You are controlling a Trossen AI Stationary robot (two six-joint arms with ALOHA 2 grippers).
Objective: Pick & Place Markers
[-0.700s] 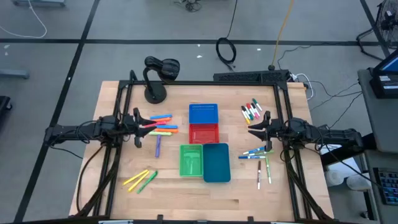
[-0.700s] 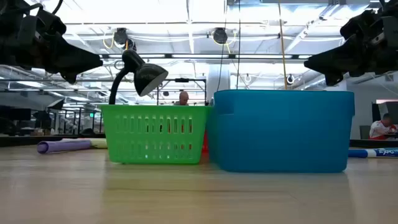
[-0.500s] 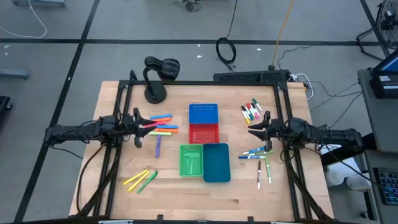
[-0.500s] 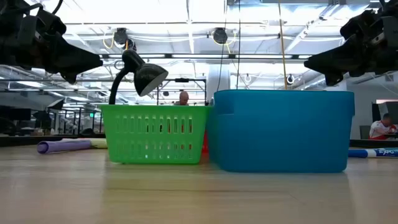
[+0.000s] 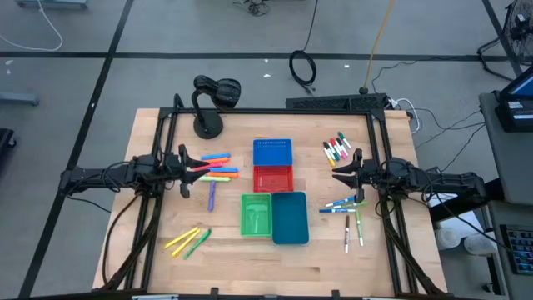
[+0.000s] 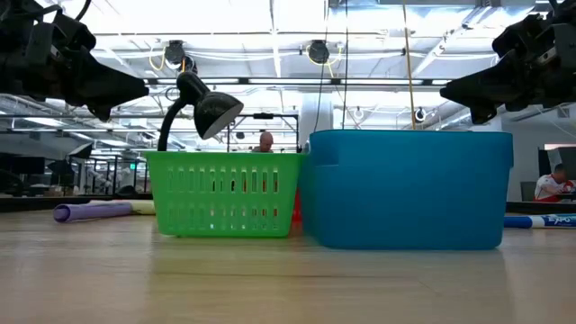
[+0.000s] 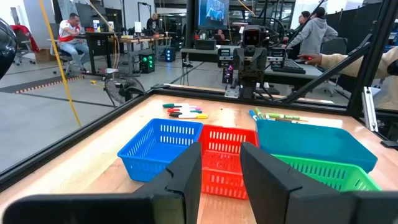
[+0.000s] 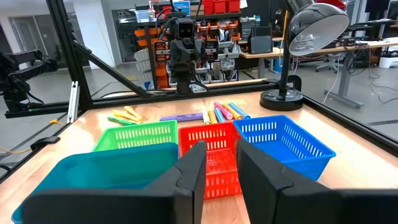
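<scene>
Overhead, both grippers empty, markers (image 5: 218,167) untouched.

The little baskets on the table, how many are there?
4, bunched mid-table: the blue basket farthest back, the red basket right before it, then the green basket and teal bin side by side in front. None looks hidden.

You've got markers (image 5: 218,167) lying flat on the table in four loose clusters, all outside the bins. Orange, pink, yellow, purple sit left; two yellow and one green front-left; white-bodied ones back-right and right.
</scene>
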